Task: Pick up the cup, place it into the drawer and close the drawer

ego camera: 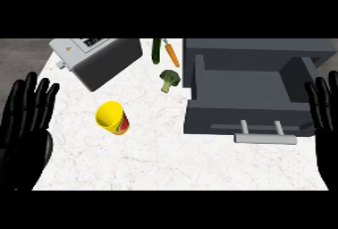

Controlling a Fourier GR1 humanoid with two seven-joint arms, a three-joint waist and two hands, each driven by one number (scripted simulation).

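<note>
**Head view of the white marble counter (165, 165).** The drawer (241, 91) stood pulled out of its dark grey cabinet (257, 49), with its cavity open to the view. A pale bar handle (266, 139) projected from the drawer's front on two short posts.

The cup (112, 117) stood on the counter to the left of the drawer, well apart from it and about level with the drawer's front. It was yellow, with a red and green band low on its side. No hand touched it.

A piece of broccoli (169, 80) lay just beside the drawer's left wall, toward its rear. A carrot (171, 53) and a cucumber (156, 50) lay side by side behind the broccoli, left of the drawer's back end. A grey appliance (95, 58) sat farther left of the drawer, at the back of the counter and behind the cup.

The left hand (26, 120) rested at the view's left edge, far from the drawer and beyond the cup. Its fingers were straight, spread wide and pointing up, and it held nothing. The right hand (323, 107) rested at the view's right edge, beside the drawer's right wall. Its fingers were likewise straight and upright, and it too held nothing.
</note>
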